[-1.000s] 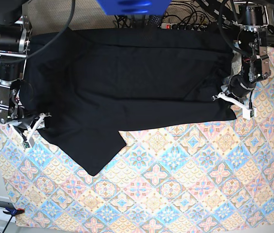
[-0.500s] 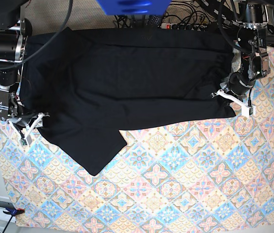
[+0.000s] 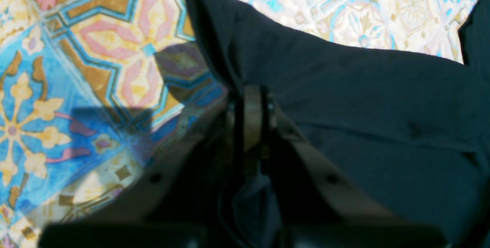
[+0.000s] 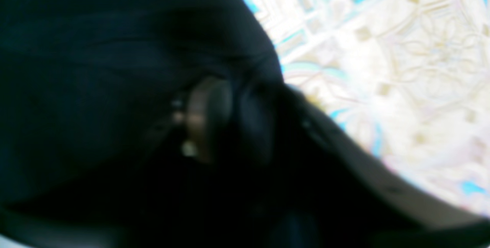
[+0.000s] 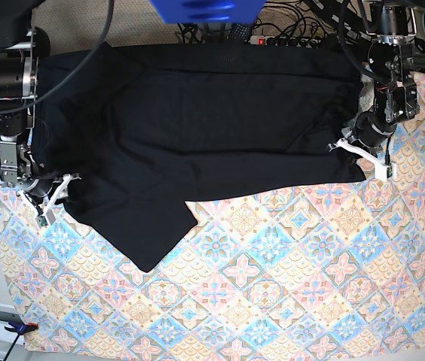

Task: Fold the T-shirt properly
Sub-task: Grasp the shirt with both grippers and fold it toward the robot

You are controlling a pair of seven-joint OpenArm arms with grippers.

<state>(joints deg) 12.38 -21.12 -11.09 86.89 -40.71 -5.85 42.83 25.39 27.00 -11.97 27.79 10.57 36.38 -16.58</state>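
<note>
T-shirt (image 5: pixel 197 128) flat on patterned cloth (image 5: pixel 310 271). Left gripper (image 5: pixel 362 156) at 3 o'clock, right gripper (image 5: pixel 50 197) at 9 o'clock, left pinched closed on hem, right still closing.

The black T-shirt (image 5: pixel 197 143) lies spread, partly folded, one corner trailing down-left.

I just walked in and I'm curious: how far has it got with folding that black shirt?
Early on. The T-shirt lies spread over the patterned tablecloth, with one flap sticking out toward the front; no neat fold shows. In hand: the left gripper is pinched shut on a lifted corner of cloth, and the right gripper sits at the opposite edge, still closing. The folds themselves remain.
</note>
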